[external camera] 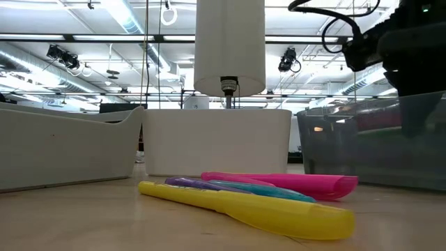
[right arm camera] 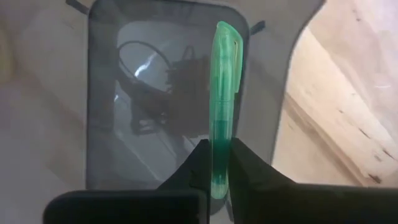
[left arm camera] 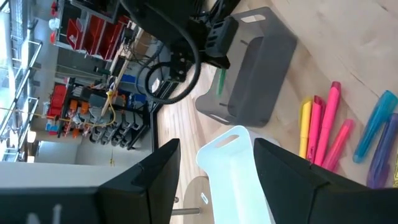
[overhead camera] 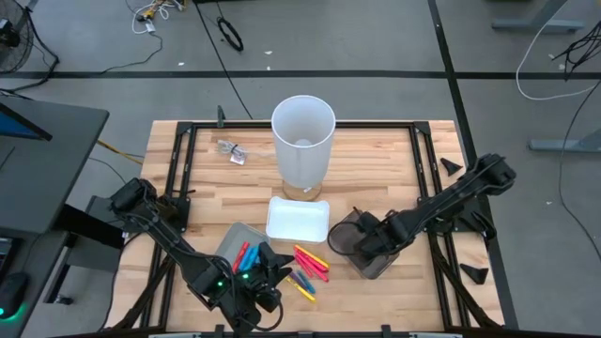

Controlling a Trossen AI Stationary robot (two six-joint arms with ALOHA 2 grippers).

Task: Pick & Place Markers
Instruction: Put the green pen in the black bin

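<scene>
The right gripper [right arm camera: 219, 171] pinches a green marker [right arm camera: 222, 99] over the dark bin [overhead camera: 362, 246]. Beside it lie loose markers [overhead camera: 312, 261] and a white tray [overhead camera: 298, 220]; the left gripper [left arm camera: 217, 180] is half open above them.

Your low view cuts off the dark tray [external camera: 376, 150] at its right edge, and the green marker's [right arm camera: 222, 99] lower end hides between the right gripper's [right arm camera: 214, 180] fingers.

Wooden table [overhead camera: 376, 150] with markers [overhead camera: 310, 263], three trays [overhead camera: 298, 221].
</scene>
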